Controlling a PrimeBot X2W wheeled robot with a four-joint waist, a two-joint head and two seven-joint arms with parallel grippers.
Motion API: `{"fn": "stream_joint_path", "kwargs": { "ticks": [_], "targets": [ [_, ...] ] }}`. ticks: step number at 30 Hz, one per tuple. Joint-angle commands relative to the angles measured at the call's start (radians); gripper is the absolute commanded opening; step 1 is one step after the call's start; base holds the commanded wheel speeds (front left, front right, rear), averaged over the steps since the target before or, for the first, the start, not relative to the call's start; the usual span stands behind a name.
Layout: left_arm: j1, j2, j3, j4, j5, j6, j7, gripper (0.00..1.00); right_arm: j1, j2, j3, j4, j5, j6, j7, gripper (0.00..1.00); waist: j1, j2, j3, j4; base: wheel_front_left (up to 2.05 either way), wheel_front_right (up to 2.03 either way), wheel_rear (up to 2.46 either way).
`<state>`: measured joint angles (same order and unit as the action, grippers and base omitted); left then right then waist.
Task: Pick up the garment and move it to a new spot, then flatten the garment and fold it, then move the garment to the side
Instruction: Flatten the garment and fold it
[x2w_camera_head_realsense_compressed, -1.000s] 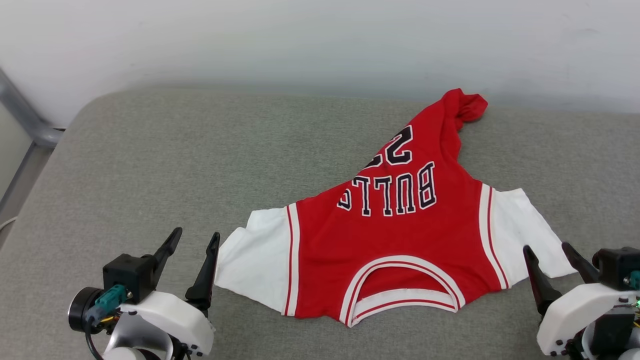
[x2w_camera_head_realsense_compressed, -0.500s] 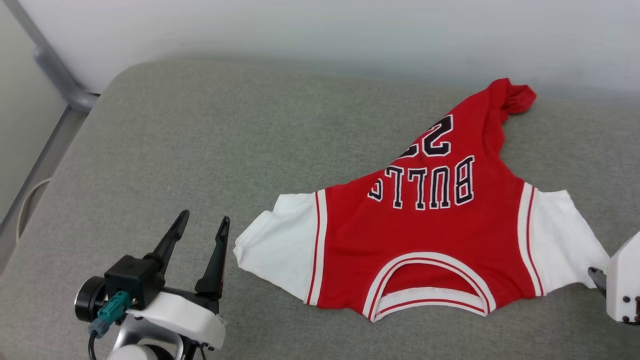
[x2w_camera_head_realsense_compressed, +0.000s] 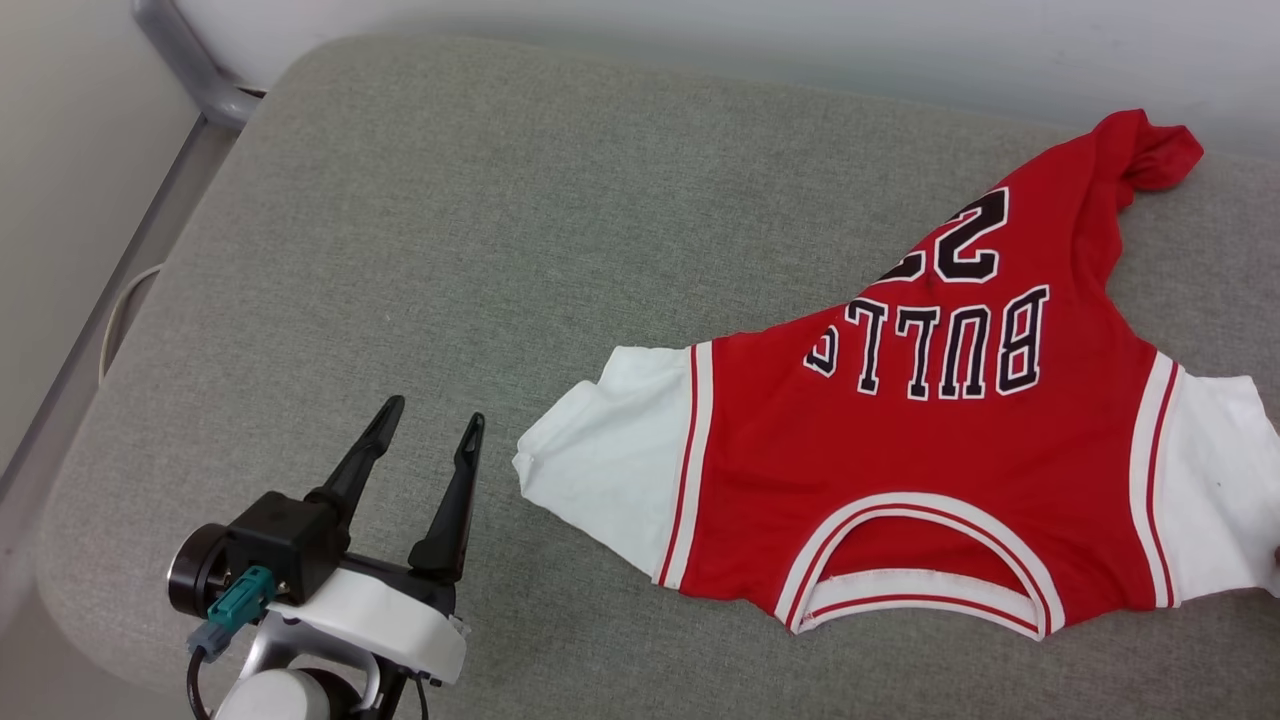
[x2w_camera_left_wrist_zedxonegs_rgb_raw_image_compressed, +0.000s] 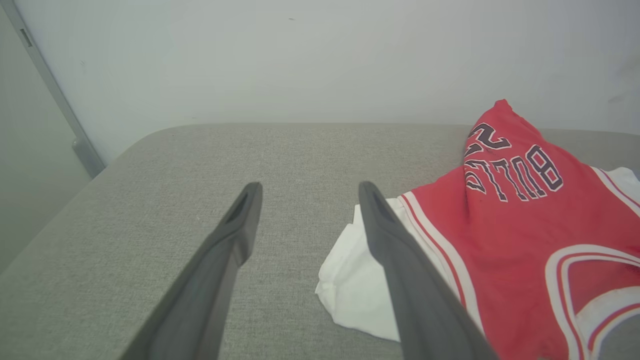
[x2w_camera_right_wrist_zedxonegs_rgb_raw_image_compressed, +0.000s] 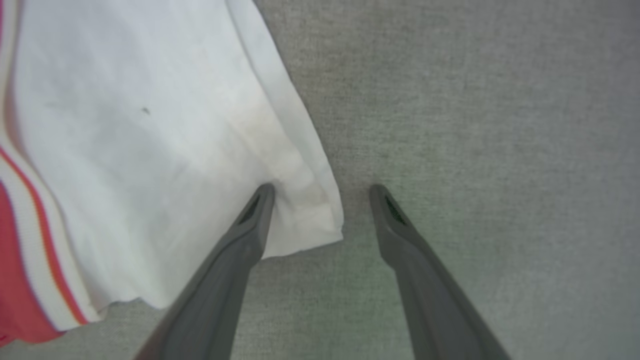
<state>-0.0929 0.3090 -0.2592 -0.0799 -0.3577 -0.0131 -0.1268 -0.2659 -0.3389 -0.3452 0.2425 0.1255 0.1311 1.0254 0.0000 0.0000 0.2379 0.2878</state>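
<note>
Red jersey (x2w_camera_head_realsense_compressed: 900, 460) lies front up on the gray padded surface (x2w_camera_head_realsense_compressed: 480, 220), on the right half of the head view, collar (x2w_camera_head_realsense_compressed: 920, 590) toward the robot. The black lettering (x2w_camera_head_realsense_compressed: 930, 345) reads upside down from the head. The body narrows toward the far end, one side folded under, hiding part of the number (x2w_camera_head_realsense_compressed: 960, 245), and the bottom corner is bunched (x2w_camera_head_realsense_compressed: 1150, 150) near the wall (x2w_camera_head_realsense_compressed: 800, 40). Both white sleeves are spread out: one (x2w_camera_head_realsense_compressed: 610, 450) toward the robot's left, one (x2w_camera_head_realsense_compressed: 1215, 480) at the right edge of the head view.

Left end effector (x2w_camera_head_realsense_compressed: 435, 410) is wide open and holds nothing. It sits over bare surface just beside the left-side sleeve, not touching it. In the left wrist view its fingers (x2w_camera_left_wrist_zedxonegs_rgb_raw_image_compressed: 225, 260) point along the surface toward the wall, with the sleeve showing partly between them and the jersey's red body off to the right of the right-hand finger.

Right end effector (x2w_camera_right_wrist_zedxonegs_rgb_raw_image_compressed: 322, 187) is also wide open, nothing clamped. In the right wrist view it looks down on the outer corner of the white sleeve (x2w_camera_right_wrist_zedxonegs_rgb_raw_image_compressed: 150, 150). That corner lies in the gap between the fingers, one fingertip (x2w_camera_right_wrist_zedxonegs_rgb_raw_image_compressed: 262, 200) over the sleeve cloth, the other over bare surface. Cannot tell whether the tips touch the cloth.

A gray metal rail (x2w_camera_head_realsense_compressed: 190, 70) runs past the surface's far left corner, and a pale cable (x2w_camera_head_realsense_compressed: 115, 310) loops beside its left edge.
</note>
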Motion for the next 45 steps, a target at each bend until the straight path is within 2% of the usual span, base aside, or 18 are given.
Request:
{"fn": "stream_joint_path", "kwargs": {
  "ticks": [1,5,6,7,13,20,26,31,34,45],
  "targets": [
    [-0.014,0.0,0.0,0.006,-0.005,0.0,-0.008,1.0,0.008,0.025,0.006,0.037,0.008,-0.001,-0.006,1.0,0.0,0.0,0.009,0.005,0.0,0.0,0.0],
    [-0.015,0.004,0.003,0.019,-0.009,0.002,-0.012,1.0,0.033,0.056,0.018,0.088,0.023,0.0,-0.009,1.0,0.0,0.0,0.013,-0.001,0.0,0.0,0.0],
    [-0.015,0.005,0.003,0.023,-0.01,0.002,-0.013,1.0,0.044,0.06,0.024,0.101,0.026,0.0,-0.008,0.44,0.0,0.0,0.012,-0.004,0.0,0.0,0.0],
    [-0.016,0.006,0.004,0.026,-0.011,0.004,-0.012,1.0,0.052,0.064,0.027,0.111,0.032,0.001,-0.013,0.0,0.0,0.0,0.009,-0.008,0.0,0.0,0.0],
    [0.0,0.016,0.006,0.048,-0.021,0.005,0.0,1.0,0.084,0.044,0.027,0.116,0.05,-0.001,-0.076,0.0,0.0,0.0,-0.036,-0.042,0.0,0.0,0.0],
    [0.035,0.031,0.009,0.056,-0.091,-0.017,0.091,1.0,0.117,0.009,0.063,0.024,0.073,-0.001,-0.103,0.0,0.0,0.0,-0.082,-0.088,0.0,0.0,0.0],
    [0.044,0.081,0.005,0.034,-0.136,-0.013,0.26,1.0,0.153,-0.005,0.088,-0.13,0.107,-0.001,-0.066,0.0,0.0,0.0,-0.073,-0.14,0.0,0.0,0.0],
    [0.029,0.155,-0.041,0.025,-0.149,-0.008,0.522,1.0,0.167,0.012,0.096,-0.236,0.118,-0.001,-0.029,0.0,0.0,0.0,-0.033,-0.175,0.0,0.0,0.0],
    [-0.001,0.175,-0.038,-0.004,-0.161,0.014,0.619,1.0,0.171,0.024,0.102,-0.282,0.118,-0.001,-0.016,0.0,0.0,0.0,-0.003,-0.19,0.0,0.0,0.0],
    [-0.08,0.211,-0.031,0.002,-0.142,0.059,0.74,1.0,0.137,0.044,0.121,-0.373,0.121,-0.001,0.002,0.0,0.0,0.0,0.097,-0.235,0.0,0.0,0.0]
  ]
}}
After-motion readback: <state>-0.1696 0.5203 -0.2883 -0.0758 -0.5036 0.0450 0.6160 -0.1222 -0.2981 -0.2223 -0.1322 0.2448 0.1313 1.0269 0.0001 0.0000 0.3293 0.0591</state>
